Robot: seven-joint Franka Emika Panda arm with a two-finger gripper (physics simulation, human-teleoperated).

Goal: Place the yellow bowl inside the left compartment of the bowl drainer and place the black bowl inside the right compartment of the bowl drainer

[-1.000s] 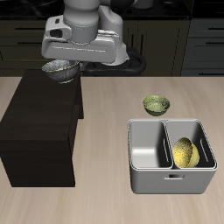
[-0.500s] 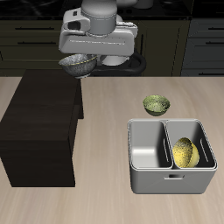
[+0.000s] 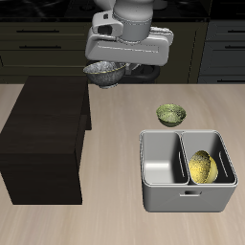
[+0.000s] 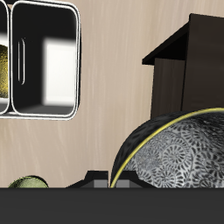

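Black bowl (image 3: pixel 103 71) pinched by its rim in the gripper (image 3: pixel 111 69), high above the table, well short of the drainer (image 3: pixel 161 191); yellow bowl (image 3: pixel 201 167) already in one well; could slip, or clip the middle wall.

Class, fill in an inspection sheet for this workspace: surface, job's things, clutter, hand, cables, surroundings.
Surface: light wooden table.
Job's things: yellow bowl lies in one well of the bowl drainer; the other well is empty; black bowl is held in the air, away from the drainer.
Clutter: olive-green bowl behind the drainer; dark box on the table.
Hand: hand shut on the black bowl.
Cables: nothing seen.
Surroundings: dark cabinets behind.
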